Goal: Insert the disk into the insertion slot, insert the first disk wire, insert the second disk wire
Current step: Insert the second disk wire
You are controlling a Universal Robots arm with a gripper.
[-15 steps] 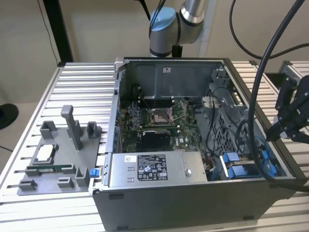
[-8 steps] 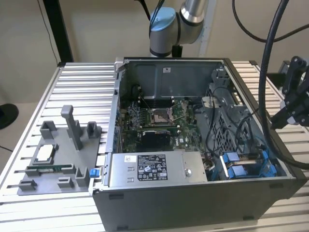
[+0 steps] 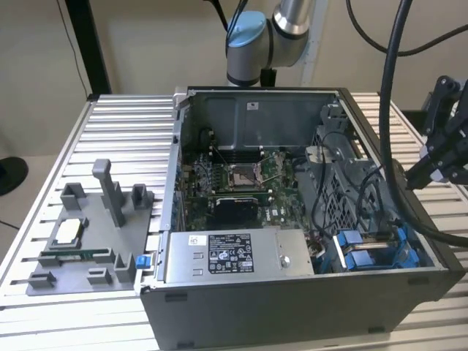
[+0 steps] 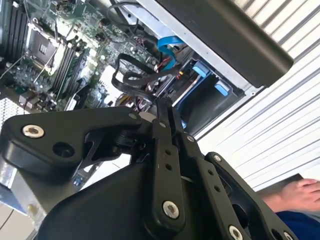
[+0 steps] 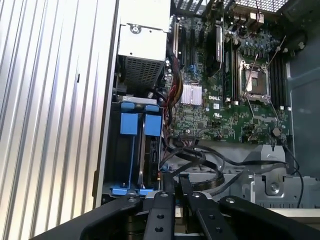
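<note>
The disk point(image 5: 152, 126), in its bright blue plastic carrier, is sitting in the insertion slot point(image 5: 115, 165), a dark metal bay in the case's corner; its long axis is running along the case wall, in line with the grey power-supply box point(image 5: 142, 50); the tool point(image 5: 175, 180), slim black fingers pressed together, is hovering over looped black wires point(image 5: 200, 167) beside the bay; a ribbed aluminium surface point(image 5: 50, 125) is carrying the case.

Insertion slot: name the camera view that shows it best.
First wrist view: it looks straight into the insertion slot, with its blue fittings plain. The exterior view shows the slot at a slant, far off; the second wrist view catches one corner.
</note>
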